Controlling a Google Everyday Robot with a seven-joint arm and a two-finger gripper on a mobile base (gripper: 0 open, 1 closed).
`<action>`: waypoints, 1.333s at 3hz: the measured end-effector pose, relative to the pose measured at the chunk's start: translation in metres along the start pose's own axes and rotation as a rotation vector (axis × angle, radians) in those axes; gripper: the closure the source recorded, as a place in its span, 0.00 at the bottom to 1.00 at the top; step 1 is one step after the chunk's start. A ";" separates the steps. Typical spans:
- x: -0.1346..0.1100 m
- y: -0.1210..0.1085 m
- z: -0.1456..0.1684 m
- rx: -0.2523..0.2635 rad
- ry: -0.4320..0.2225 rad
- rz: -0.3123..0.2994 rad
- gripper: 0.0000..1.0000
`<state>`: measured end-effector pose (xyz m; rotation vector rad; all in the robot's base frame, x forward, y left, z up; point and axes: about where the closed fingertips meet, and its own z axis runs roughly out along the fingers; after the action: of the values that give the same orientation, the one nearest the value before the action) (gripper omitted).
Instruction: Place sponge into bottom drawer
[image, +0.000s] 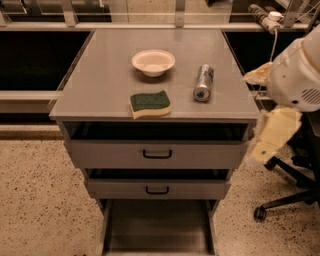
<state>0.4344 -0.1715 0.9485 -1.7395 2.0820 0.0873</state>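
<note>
The sponge (150, 103), dark green on top of pale yellow foam, lies on the grey cabinet top (100, 85) near its front edge, left of centre. The bottom drawer (158, 227) is pulled out below the two handled drawers, and its flat grey floor is bare. My gripper is in view. The white and cream gripper (292, 75) shows at the right edge, beside the cabinet's right front corner and apart from the sponge.
A white bowl (153, 62) stands behind the sponge. A silver can (203, 82) lies on its side to the right. The upper drawer (157, 154) and middle drawer (157, 189) have black loop handles and stand slightly open. An office chair base (285, 197) is on the speckled floor at the right.
</note>
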 end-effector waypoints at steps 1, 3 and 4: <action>-0.063 0.005 0.040 -0.057 -0.180 -0.060 0.00; -0.069 -0.001 0.040 -0.049 -0.210 -0.041 0.00; -0.084 -0.032 0.060 -0.075 -0.225 -0.094 0.00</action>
<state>0.4925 -0.0820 0.9308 -1.7786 1.8543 0.3219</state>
